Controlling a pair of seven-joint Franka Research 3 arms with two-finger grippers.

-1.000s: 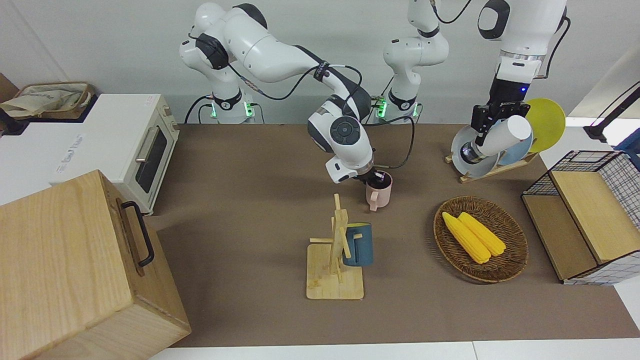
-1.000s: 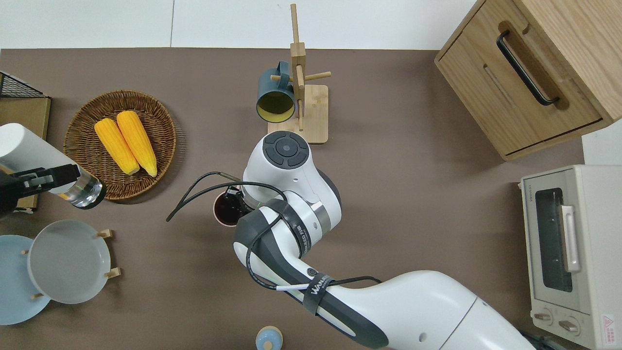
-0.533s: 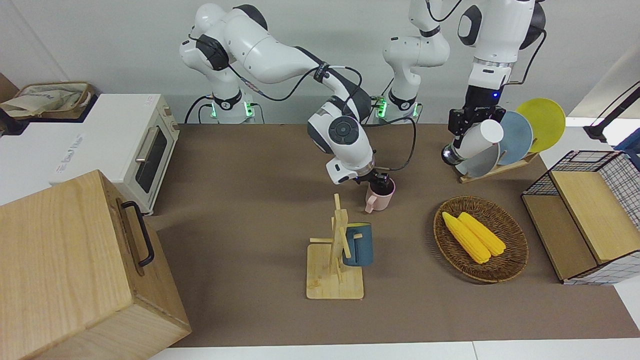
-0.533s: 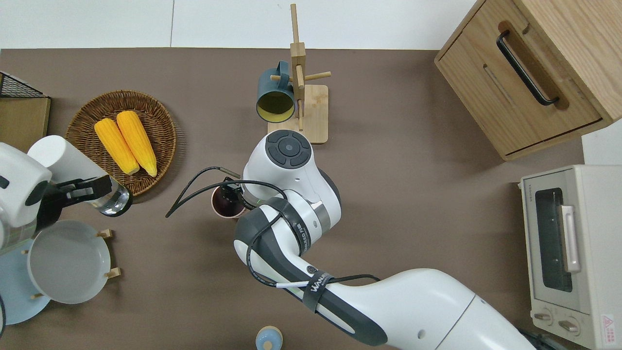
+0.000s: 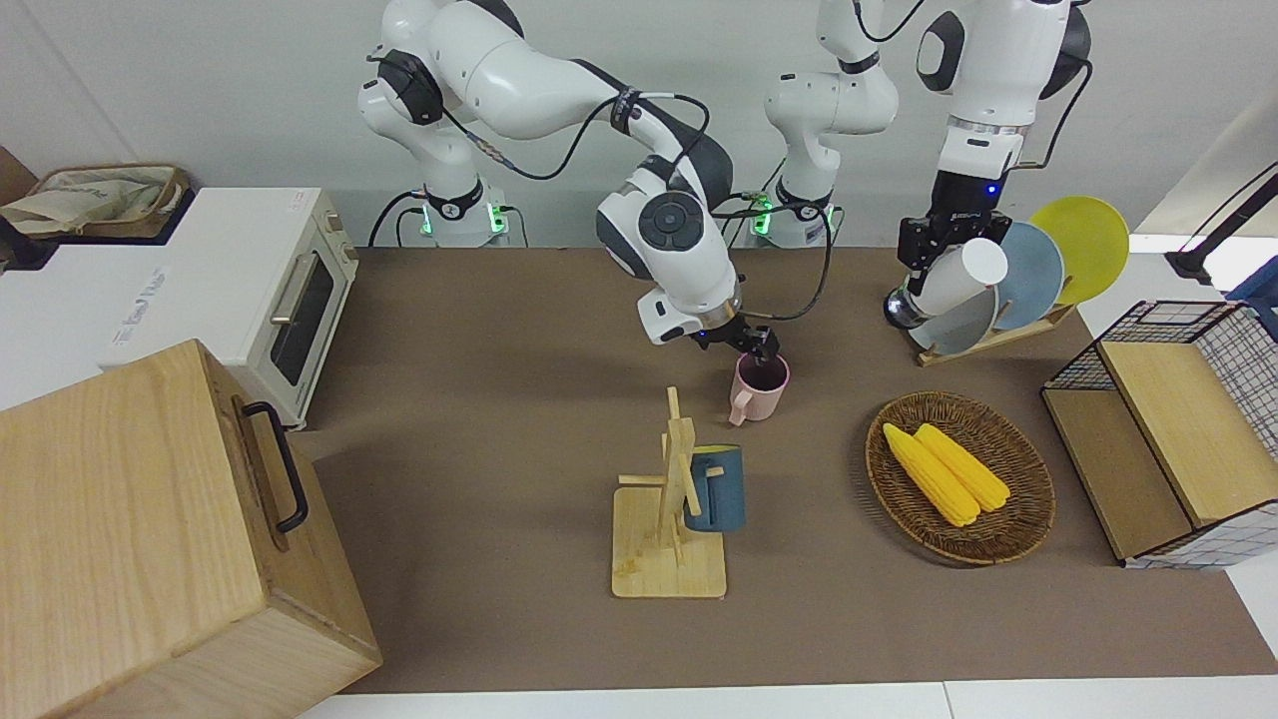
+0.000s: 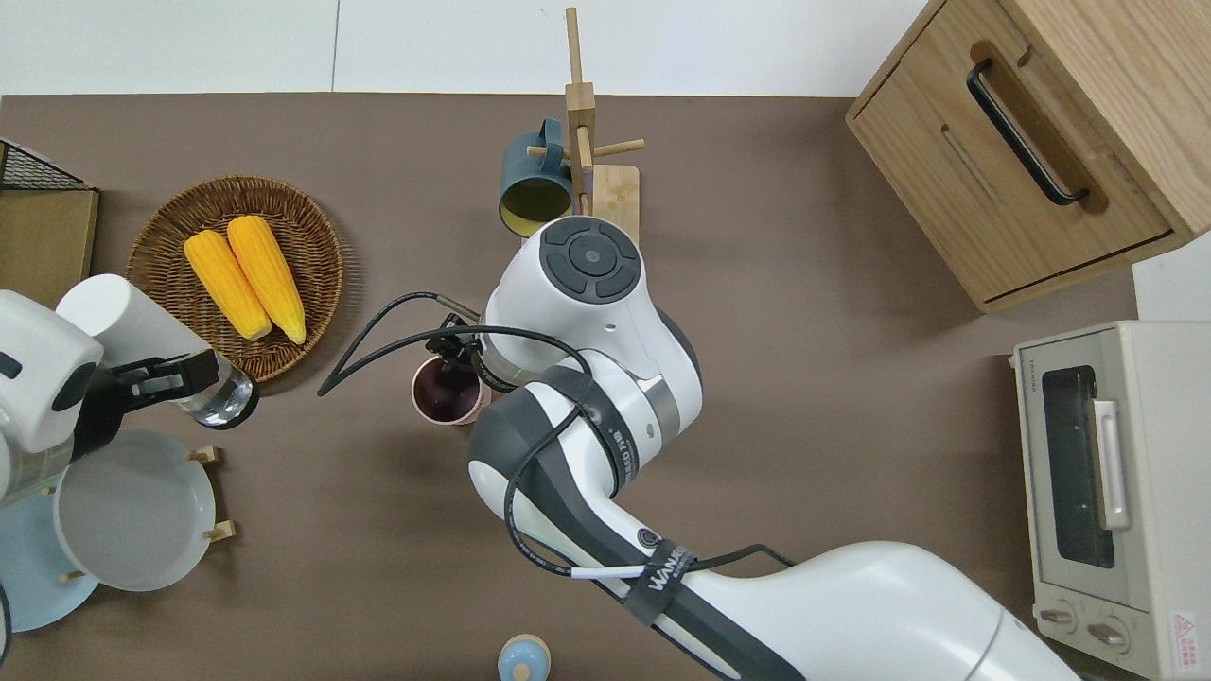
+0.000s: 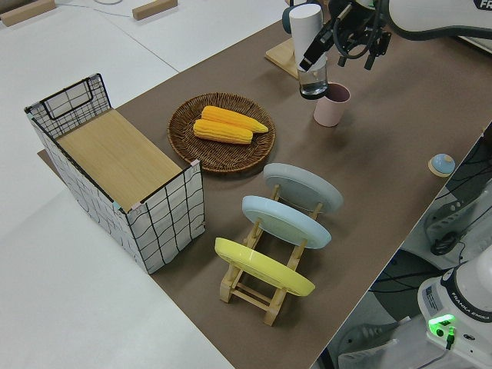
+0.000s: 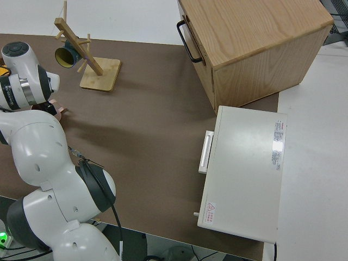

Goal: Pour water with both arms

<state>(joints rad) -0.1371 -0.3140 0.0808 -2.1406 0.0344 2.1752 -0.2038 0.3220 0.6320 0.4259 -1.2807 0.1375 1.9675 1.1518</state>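
Note:
A pink mug (image 5: 757, 391) with a dark inside stands upright mid-table. My right gripper (image 5: 751, 347) hangs just above its rim, on the side nearer to the robots, open and holding nothing; the overhead view shows the right gripper (image 6: 462, 355) at the mug's (image 6: 445, 392) edge. My left gripper (image 5: 931, 248) is shut on a white bottle (image 5: 957, 278) with a clear base, tilted base-down. In the overhead view the bottle (image 6: 142, 340) is over the table between the corn basket and the plate rack, toward the left arm's end, well apart from the mug.
A wooden mug tree (image 5: 669, 519) carries a blue mug (image 5: 714, 489), farther from the robots than the pink mug. A wicker basket (image 5: 1028, 519) holds two corn cobs (image 5: 944, 469). Also here: plate rack (image 6: 213, 456), wire crate (image 5: 1188, 429), wooden cabinet (image 5: 150, 539), toaster oven (image 5: 270, 290).
The right arm set the pink mug down, let go and rose off its rim. The left arm moved the tilted bottle only a little toward the table's middle.

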